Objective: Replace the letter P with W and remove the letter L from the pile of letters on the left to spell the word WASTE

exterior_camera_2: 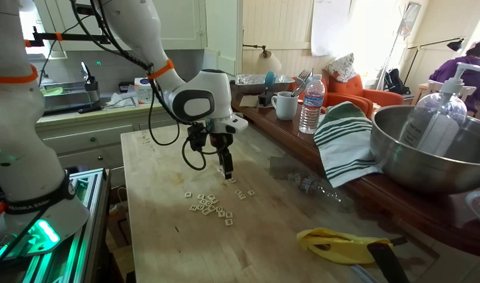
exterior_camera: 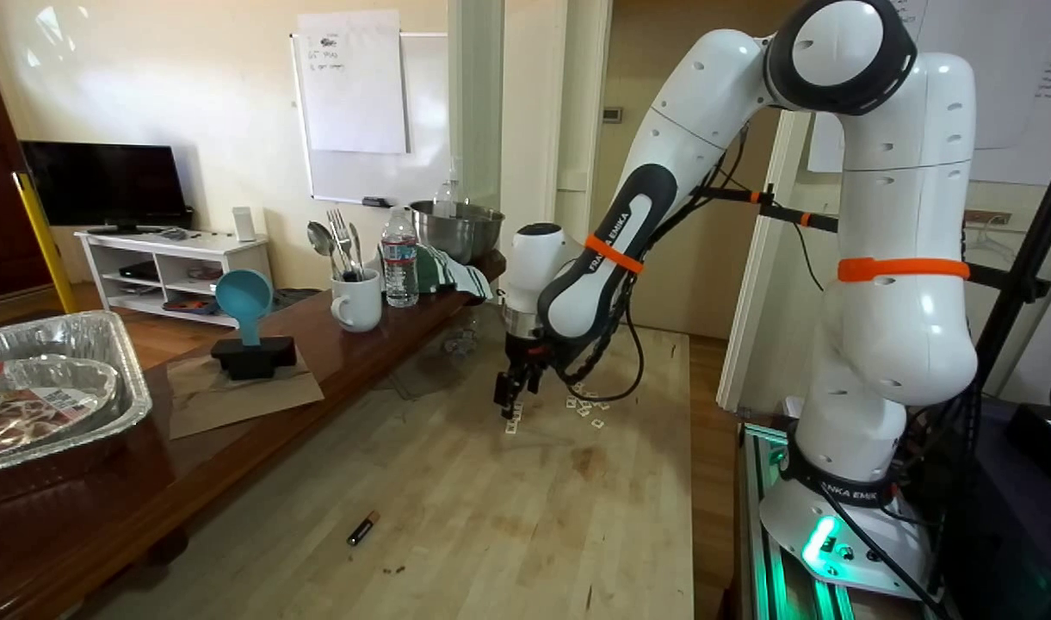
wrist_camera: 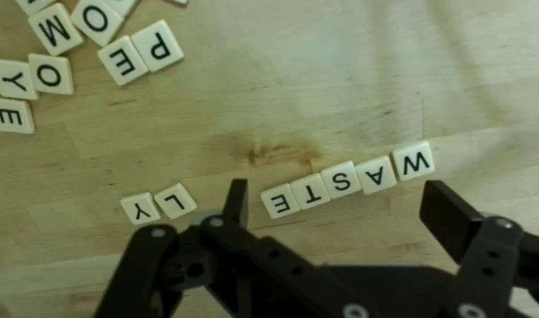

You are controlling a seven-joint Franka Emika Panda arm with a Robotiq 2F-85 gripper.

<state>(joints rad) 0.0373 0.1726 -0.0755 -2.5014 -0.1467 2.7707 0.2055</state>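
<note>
Pincer [wrist_camera: 338, 198] spread: W tile [wrist_camera: 413, 161] near one fingertip [wrist_camera: 448, 216], L tile [wrist_camera: 175, 201] outside the other. Both tiles are likely light, stiff, slippery; pinch opposite edges.

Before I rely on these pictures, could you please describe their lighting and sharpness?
Wrist view: WASTE tiles crisp, soft shadow-like streaks at upper right; both exterior views: the green base light flares; in an exterior view, scattered tiles too small to read; in an exterior view, glare whitens the background above the orange armchairs.
</note>
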